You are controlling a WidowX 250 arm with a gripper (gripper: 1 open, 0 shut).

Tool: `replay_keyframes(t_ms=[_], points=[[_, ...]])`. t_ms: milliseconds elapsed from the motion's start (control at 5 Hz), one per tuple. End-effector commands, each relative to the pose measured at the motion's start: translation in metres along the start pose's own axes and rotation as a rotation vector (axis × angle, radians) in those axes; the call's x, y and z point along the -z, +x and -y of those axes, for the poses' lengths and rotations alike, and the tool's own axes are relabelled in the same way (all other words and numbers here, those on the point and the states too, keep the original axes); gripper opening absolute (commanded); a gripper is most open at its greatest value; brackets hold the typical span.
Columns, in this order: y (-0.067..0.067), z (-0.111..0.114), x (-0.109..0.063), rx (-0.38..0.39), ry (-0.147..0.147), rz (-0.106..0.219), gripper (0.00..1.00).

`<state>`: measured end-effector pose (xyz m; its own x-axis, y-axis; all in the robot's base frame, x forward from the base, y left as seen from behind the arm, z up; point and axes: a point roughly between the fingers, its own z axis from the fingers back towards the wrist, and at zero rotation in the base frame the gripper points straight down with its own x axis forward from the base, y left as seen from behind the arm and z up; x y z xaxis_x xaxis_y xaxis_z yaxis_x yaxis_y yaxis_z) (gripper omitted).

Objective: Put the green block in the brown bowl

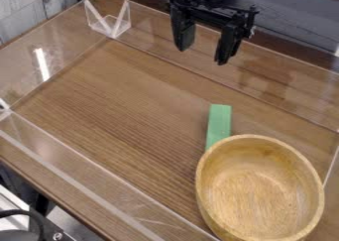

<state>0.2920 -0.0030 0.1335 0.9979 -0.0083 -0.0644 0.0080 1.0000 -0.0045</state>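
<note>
A bright green block (219,125), long and flat, lies on the wooden table just beyond the rim of the brown bowl (260,188), its near end close to or touching that rim. The bowl is light tan wood, shallow and empty, at the lower right. My gripper (201,45) hangs at the top centre, pointing down, well behind the block and slightly left of it. Its dark fingers (179,35) stand apart with nothing between them, so it is open.
Clear acrylic walls (54,66) fence the wooden table (119,116) on the left, front and back. A small clear triangular bracket (109,20) stands at the back left. The table's front edge runs diagonally at the lower left.
</note>
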Motion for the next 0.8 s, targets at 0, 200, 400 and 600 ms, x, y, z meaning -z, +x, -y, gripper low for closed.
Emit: replay_keyframes(t_ms=[0,200,400,600], points=[[0.001,0.005,0.013,0.003,-0.006,-0.003,1.00],[-0.004,0.016,0.039,0.008,-0.017,-0.011,1.00],[-0.005,0.031,0.048,0.025,-0.028,0.011,1.00],[-0.002,0.037,0.056,0.030,-0.034,0.020,1.00]])
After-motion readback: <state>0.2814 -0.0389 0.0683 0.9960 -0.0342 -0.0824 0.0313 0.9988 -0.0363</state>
